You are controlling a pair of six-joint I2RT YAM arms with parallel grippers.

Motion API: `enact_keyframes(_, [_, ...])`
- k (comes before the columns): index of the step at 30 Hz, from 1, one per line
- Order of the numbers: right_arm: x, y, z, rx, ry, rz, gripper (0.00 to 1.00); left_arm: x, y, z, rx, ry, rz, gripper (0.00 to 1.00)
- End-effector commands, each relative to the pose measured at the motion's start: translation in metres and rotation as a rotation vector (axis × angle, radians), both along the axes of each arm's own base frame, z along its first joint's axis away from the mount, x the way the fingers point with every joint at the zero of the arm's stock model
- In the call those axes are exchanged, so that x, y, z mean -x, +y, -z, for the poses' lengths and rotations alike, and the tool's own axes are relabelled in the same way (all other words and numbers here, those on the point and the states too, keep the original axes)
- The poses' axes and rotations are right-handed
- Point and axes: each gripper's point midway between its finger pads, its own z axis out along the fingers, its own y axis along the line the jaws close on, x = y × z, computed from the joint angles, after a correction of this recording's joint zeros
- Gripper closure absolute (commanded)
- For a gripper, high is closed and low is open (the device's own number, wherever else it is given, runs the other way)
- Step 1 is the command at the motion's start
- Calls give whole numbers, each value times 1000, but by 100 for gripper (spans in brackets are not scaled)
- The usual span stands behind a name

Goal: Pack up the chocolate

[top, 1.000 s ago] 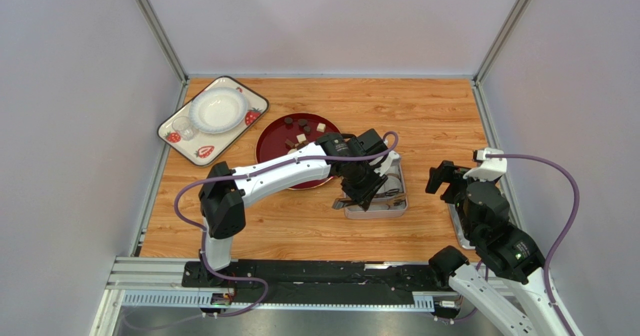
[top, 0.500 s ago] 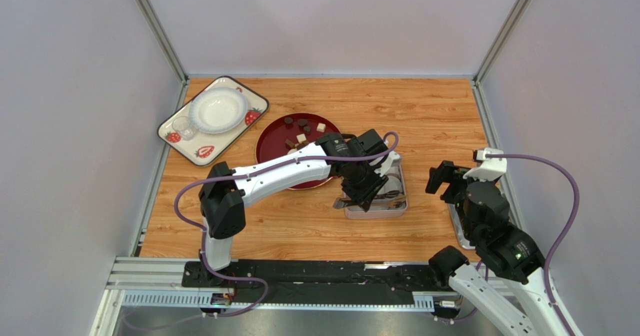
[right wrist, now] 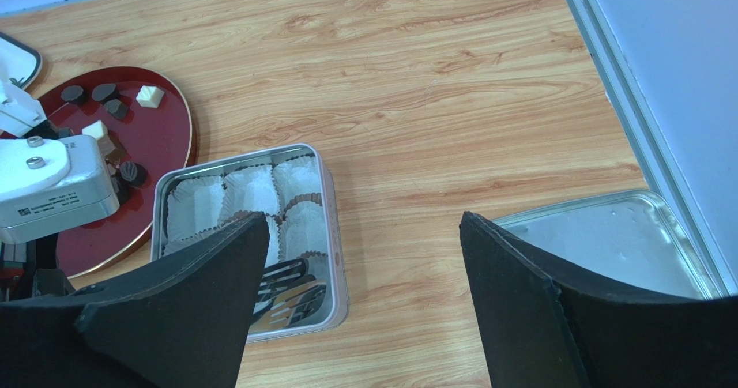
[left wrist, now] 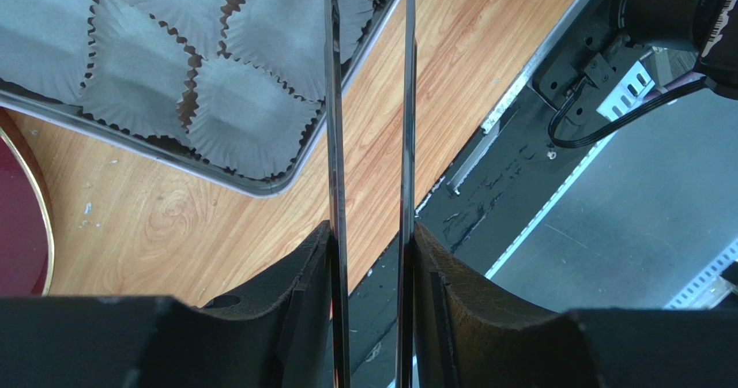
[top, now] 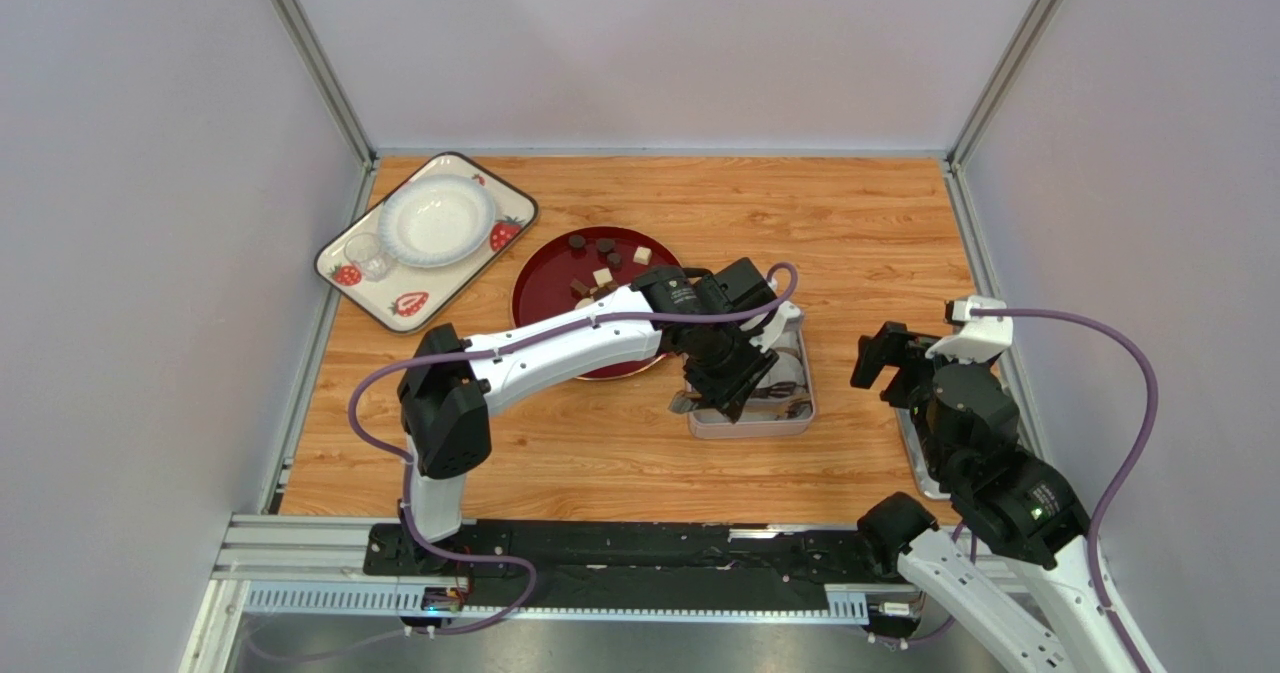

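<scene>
Robot test cell in a laboratory. A wood-grain counter (top: 872,223) is closed in on three sides by plain pale walls (top: 661,43) set in metal corner posts (top: 308,51). Two white and black arms, left (top: 556,351) and right (top: 992,478), are bolted to a slotted metal rail (top: 601,553) at the near edge, with purple cables (top: 1120,358) looping along them.
</scene>
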Motion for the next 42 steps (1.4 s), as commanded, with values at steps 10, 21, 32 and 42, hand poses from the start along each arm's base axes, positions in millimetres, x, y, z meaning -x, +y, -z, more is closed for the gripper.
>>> enact_keyframes(10, [-5,3,-6,-4,-26,-10,15,-8,-16,-30,116,-73,-1,55])
enact_keyframes(21, [-4,3,-7,-6,-31,-10,15,-7,-13,-28,103,-68,-2,53])
enact_keyframes(32, [-4,2,-7,-8,-36,-9,15,-24,9,-71,142,-215,-94,56])
enact_keyframes(42, [-3,1,-8,-9,-39,-6,16,-45,91,-73,72,-233,-305,66])
